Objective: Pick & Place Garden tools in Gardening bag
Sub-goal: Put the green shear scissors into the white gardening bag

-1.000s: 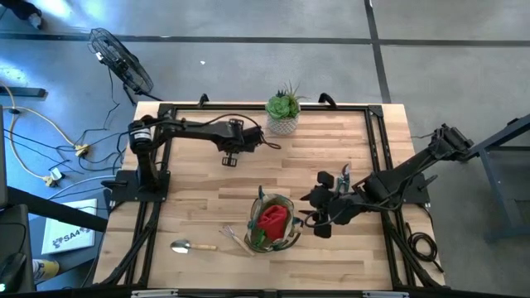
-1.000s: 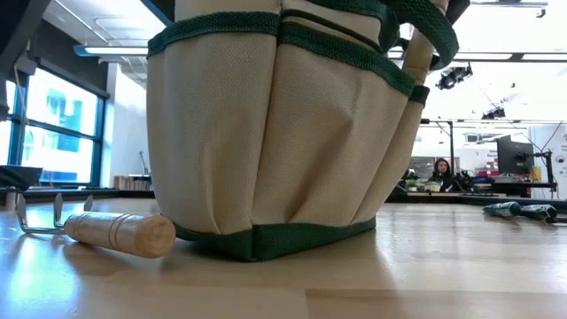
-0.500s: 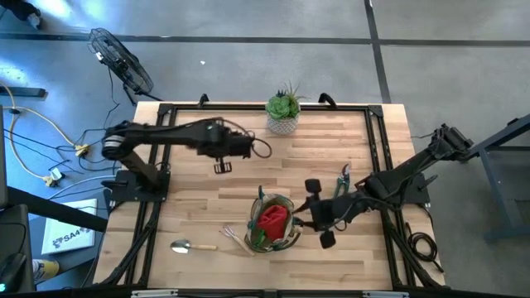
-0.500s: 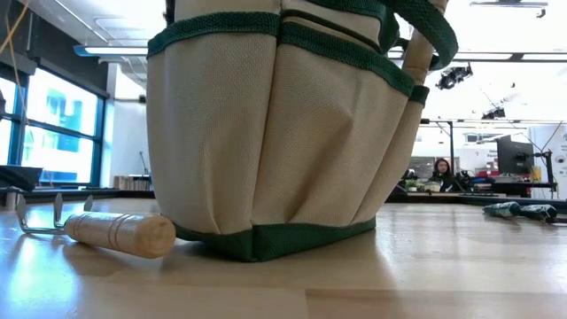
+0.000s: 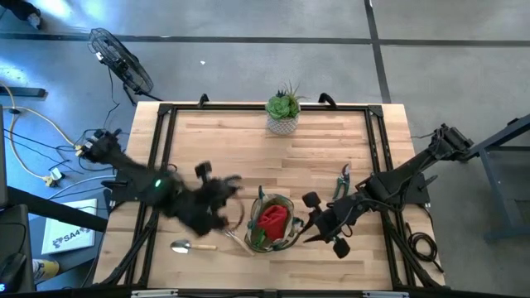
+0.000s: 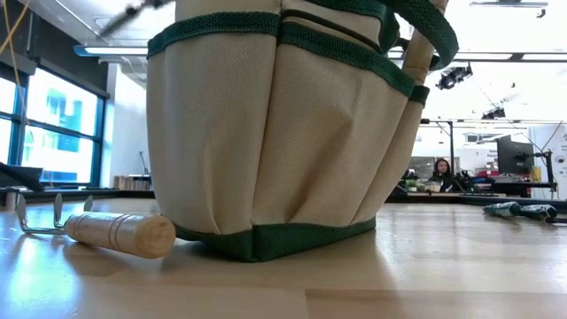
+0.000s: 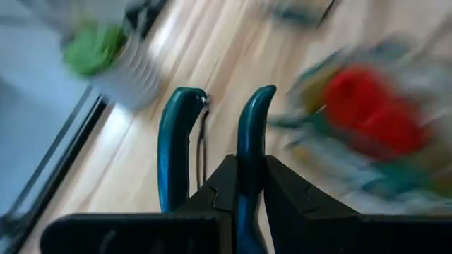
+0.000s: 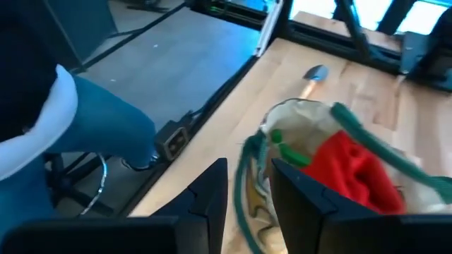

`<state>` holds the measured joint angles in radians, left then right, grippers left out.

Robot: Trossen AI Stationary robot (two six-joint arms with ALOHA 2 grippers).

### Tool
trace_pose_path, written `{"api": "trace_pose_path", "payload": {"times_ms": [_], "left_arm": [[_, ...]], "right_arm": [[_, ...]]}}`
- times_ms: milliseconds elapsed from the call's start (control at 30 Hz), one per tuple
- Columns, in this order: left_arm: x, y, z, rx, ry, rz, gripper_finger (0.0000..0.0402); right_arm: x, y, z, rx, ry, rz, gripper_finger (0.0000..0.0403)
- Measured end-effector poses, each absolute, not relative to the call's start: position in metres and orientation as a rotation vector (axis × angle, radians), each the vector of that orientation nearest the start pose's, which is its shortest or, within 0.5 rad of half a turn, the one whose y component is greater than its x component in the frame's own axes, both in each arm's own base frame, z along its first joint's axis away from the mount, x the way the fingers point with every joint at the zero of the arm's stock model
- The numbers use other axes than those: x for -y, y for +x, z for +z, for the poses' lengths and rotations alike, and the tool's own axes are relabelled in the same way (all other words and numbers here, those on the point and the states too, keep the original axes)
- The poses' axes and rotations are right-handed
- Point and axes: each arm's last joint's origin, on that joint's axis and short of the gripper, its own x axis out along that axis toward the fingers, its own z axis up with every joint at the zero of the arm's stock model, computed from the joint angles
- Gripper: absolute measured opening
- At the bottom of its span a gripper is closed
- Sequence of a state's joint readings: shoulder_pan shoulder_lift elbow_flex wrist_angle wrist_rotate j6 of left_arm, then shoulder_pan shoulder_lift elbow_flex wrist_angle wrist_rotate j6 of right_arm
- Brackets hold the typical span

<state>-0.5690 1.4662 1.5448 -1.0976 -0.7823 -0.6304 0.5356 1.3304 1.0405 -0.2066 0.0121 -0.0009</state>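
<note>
Bright, even daylight with a bluish cast on the floor. The left gripper smears with motion blur, and everything beyond it in its wrist view is streaked (the red cloth especially). Ceiling lights glare at table level, leaving the bag backlit.

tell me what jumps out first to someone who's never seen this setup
The tan gardening bag with green trim sits near the table's front edge, with a bright red item inside it. The left hand carries teal-handled shears beside the bag, and the right hand straddles the bag's green strap. A succulent in a white pot stands at the table's far edge.
</note>
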Motion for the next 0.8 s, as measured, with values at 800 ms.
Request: {"api": "trace_pose_path", "payload": {"times_ms": [800], "left_arm": [[0.321, 0.271, 0.286, -0.095, -0.104, 0.445, 0.0033]], "right_arm": [[-0.158, 0.243, 0.295, -0.580, -0.114, 0.783, 0.0097]]}}
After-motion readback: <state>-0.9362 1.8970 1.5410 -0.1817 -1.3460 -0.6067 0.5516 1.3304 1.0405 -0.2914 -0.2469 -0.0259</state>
